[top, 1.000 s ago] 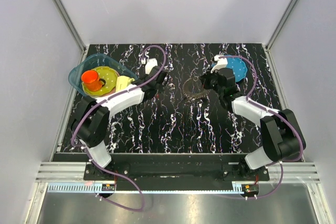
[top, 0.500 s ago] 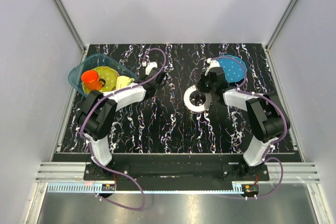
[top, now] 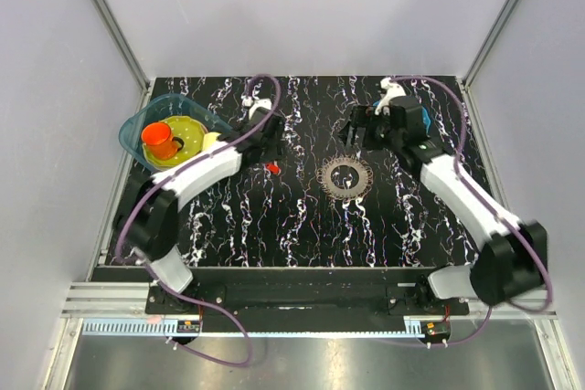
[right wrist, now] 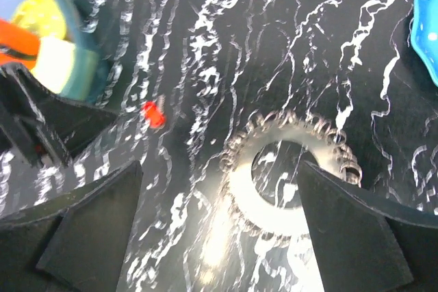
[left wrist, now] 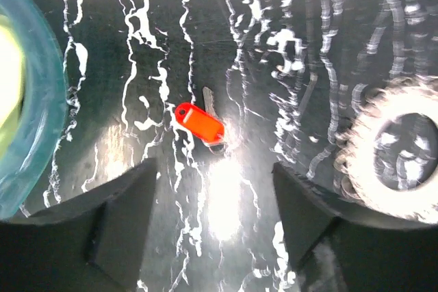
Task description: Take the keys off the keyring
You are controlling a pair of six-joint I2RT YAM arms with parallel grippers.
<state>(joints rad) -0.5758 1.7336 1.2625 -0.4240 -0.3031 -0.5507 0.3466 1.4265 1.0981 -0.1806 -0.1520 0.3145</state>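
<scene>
The table is black, veined with white marbling. Just ahead of the left gripper, whose fingers are matt black, the key shows a bright red tag over a silver blade. Below the right gripper, the keyring is dark grey metal with a bristly radial fringe, glaring white in the wrist views. To that gripper's upper right, the plate is blue with white dots. Beside the left gripper, a teal bin holds a yellow-green dish and an orange cup. The cables are purple.
</scene>
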